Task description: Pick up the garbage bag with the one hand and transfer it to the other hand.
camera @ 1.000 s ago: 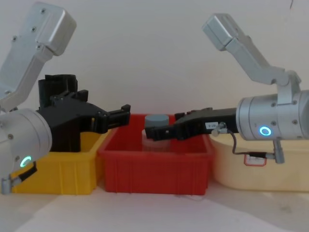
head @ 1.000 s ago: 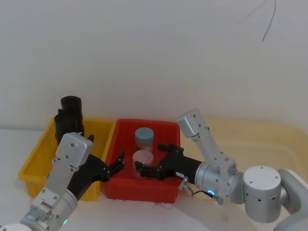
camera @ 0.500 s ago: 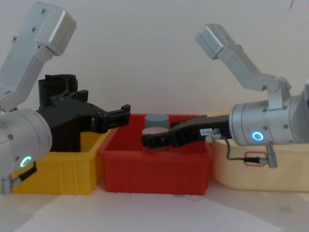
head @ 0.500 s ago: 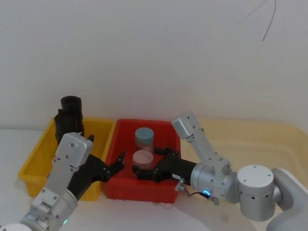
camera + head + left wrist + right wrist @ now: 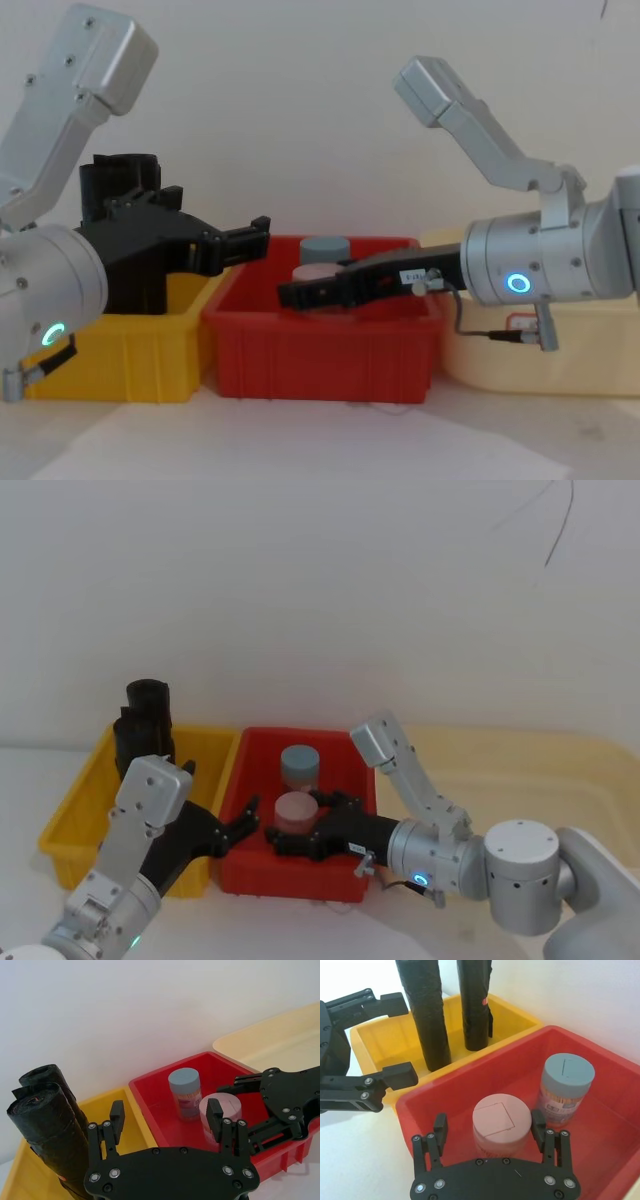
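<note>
Two alike black rolls (image 5: 150, 708) (image 5: 129, 742) stand upright in the yellow bin (image 5: 68, 815); the garbage bag is one of them, and I cannot tell which. In the right wrist view the rolls (image 5: 422, 1007) (image 5: 475, 1002) stand side by side. My green-ringed left gripper (image 5: 248, 818) (image 5: 258, 232) is open and empty, hanging over the rim between the yellow and red bins, to the right of the rolls. My blue-ringed right gripper (image 5: 283, 836) (image 5: 489, 1121) is open low in the red bin (image 5: 300, 736), its fingers on either side of a pink-lidded jar (image 5: 501, 1120).
A grey-lidded jar (image 5: 300, 765) stands behind the pink-lidded one in the red bin. A wide cream tray (image 5: 530, 770) lies to the right of the red bin. A plain white wall is close behind the bins.
My right gripper has slid leftward and lower across the red bin, and its fingers now flank the pink-lidded jar. The left arm and the rolls have not moved.
</note>
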